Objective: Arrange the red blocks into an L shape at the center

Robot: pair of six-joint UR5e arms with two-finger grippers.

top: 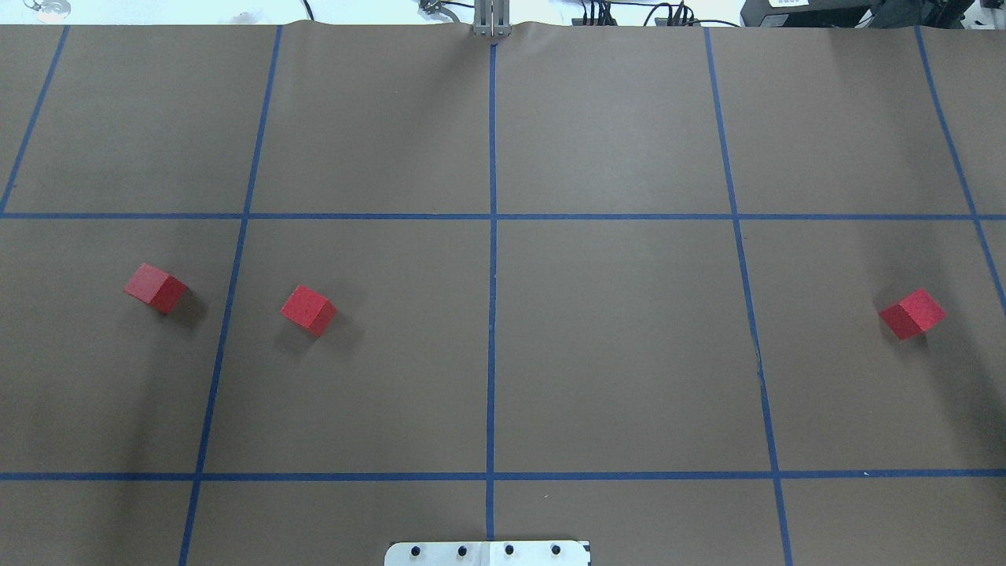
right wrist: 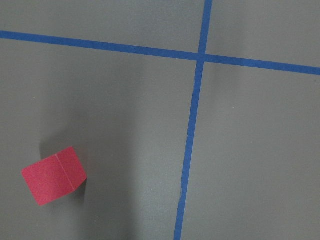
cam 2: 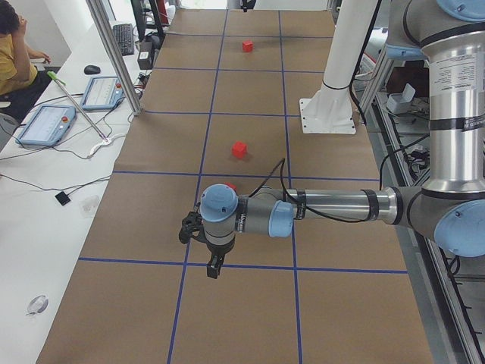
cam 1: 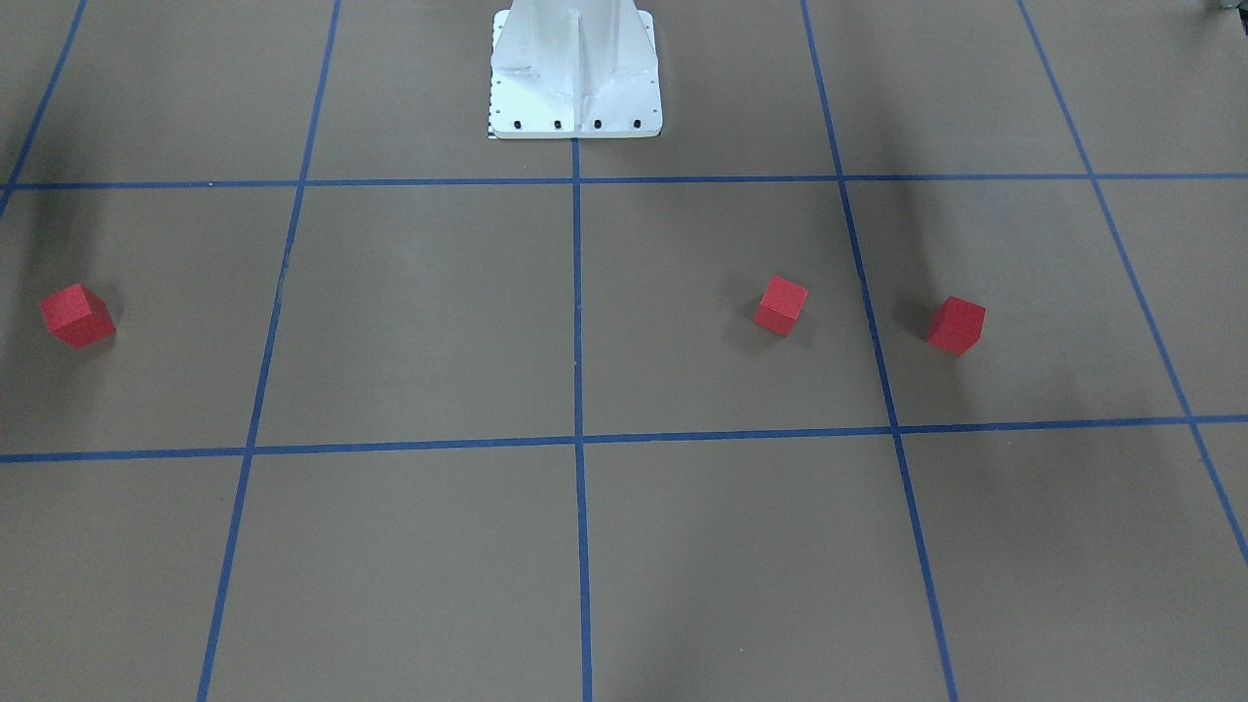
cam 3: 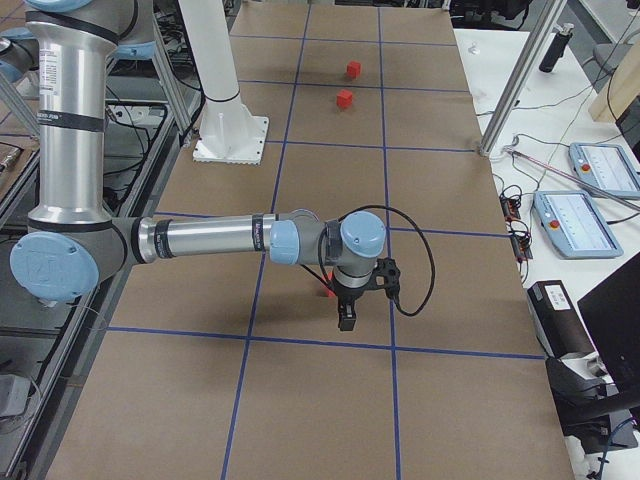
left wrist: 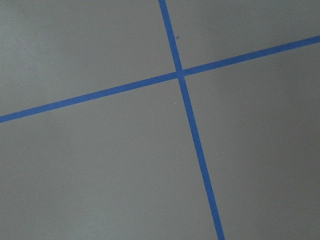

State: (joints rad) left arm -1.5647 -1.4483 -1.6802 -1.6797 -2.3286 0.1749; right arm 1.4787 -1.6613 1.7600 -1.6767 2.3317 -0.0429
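Note:
Three red blocks lie apart on the brown paper. Two sit on the robot's left side and one on its right; the front-facing view shows them too. The center, crossed by a vertical blue tape line, holds no block. My left gripper hangs above bare paper. My right gripper hovers beside the right block. Both grippers show only in side views, so I cannot tell whether either is open or shut.
The white base plate stands at the table's near edge, with the column rising from it. A side bench with control tablets and a seated person lies beyond the far edge. A metal post stands there.

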